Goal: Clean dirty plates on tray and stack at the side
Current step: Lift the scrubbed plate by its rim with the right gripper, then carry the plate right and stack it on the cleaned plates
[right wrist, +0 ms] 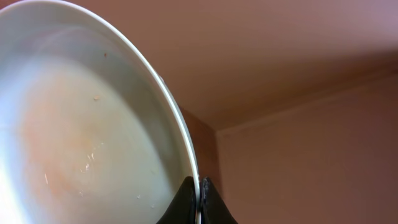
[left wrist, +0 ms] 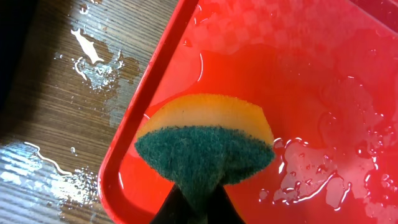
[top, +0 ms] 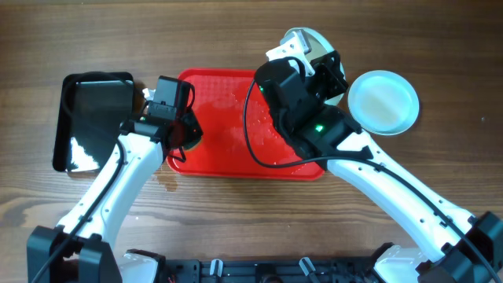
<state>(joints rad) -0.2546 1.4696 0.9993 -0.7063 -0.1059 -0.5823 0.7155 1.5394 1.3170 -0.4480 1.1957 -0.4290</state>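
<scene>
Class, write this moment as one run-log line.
left hand: sponge over tray | right hand: plate by rim | second plate: on table

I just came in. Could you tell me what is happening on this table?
Two robot arms are washing plates. The left gripper is shut on a yellow and green sponge, holding it over the wet left end of the red tray. The right gripper pinches a smeared plate by its rim, tilted up near the tray's far right corner. A second plate lies on the table right of the tray. Some water is spilled beside the tray.
</scene>
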